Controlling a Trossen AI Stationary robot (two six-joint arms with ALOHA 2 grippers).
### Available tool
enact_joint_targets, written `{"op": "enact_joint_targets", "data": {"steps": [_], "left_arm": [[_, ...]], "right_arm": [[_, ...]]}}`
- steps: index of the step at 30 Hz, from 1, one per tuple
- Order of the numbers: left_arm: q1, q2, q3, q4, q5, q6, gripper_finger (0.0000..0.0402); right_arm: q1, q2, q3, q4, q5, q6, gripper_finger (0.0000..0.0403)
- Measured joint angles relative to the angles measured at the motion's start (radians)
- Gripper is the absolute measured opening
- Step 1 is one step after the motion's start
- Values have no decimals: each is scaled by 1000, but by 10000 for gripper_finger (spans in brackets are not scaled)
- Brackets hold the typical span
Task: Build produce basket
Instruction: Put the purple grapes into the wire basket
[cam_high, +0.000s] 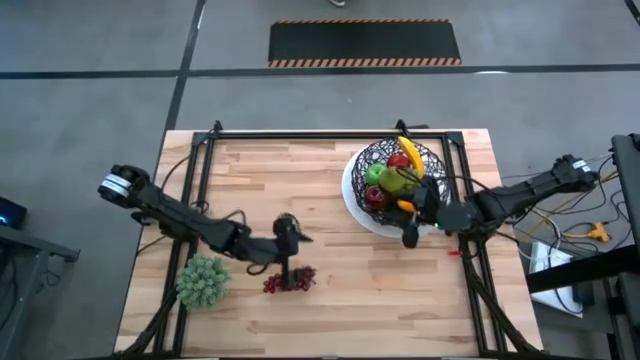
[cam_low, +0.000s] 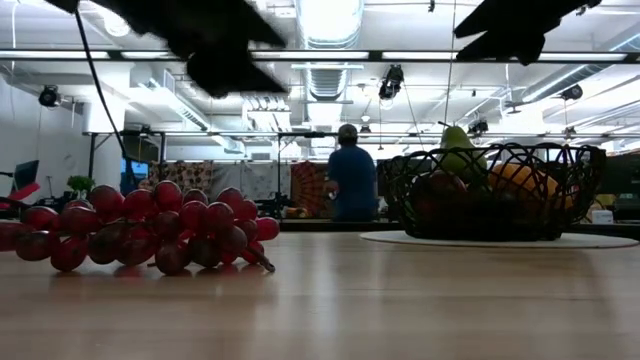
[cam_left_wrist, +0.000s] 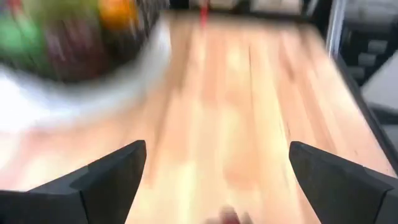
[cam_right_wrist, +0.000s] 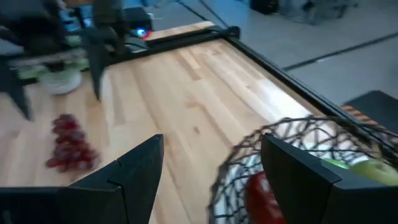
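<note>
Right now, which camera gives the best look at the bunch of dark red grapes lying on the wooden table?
The low view: the bunch of dark red grapes fills its left side, each berry distinct. The high view shows only a small cluster under the left gripper; the right wrist view shows it blurred, the left wrist view barely.

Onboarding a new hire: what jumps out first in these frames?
The black wire basket at the table's far right, piled with bright produce. Next, the red grapes lying loose near the front, with the open left gripper above them. The open right gripper hovers by the basket's near rim.
</note>
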Motion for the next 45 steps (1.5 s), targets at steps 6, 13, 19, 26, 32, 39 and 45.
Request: {"op": "enact_joint_targets", "data": {"steps": [6, 13, 19, 26, 32, 39, 45], "left_arm": [[-26, 125, 130, -395, 148, -268, 379], [-34, 293, 296, -765, 250, -254, 379], [-34, 332, 331, -803, 291, -206, 376], [-34, 327, 330, -806, 287, -207, 314], [-34, 325, 330, -806, 286, -207, 230], [-34, 324, 330, -806, 285, -206, 132], [-34, 319, 330, -806, 282, -207, 56]], "right_arm": [[65, 14, 0, -2, 3, 0, 253], [87, 39, 0, -3, 3, 12, 253], [93, 44, 0, -3, 4, 19, 253], [93, 44, -1, -12, 4, 14, 253], [93, 44, -1, -25, 4, 12, 253], [93, 44, -1, -33, 4, 12, 253], [93, 44, -1, -50, 4, 17, 253]]}}
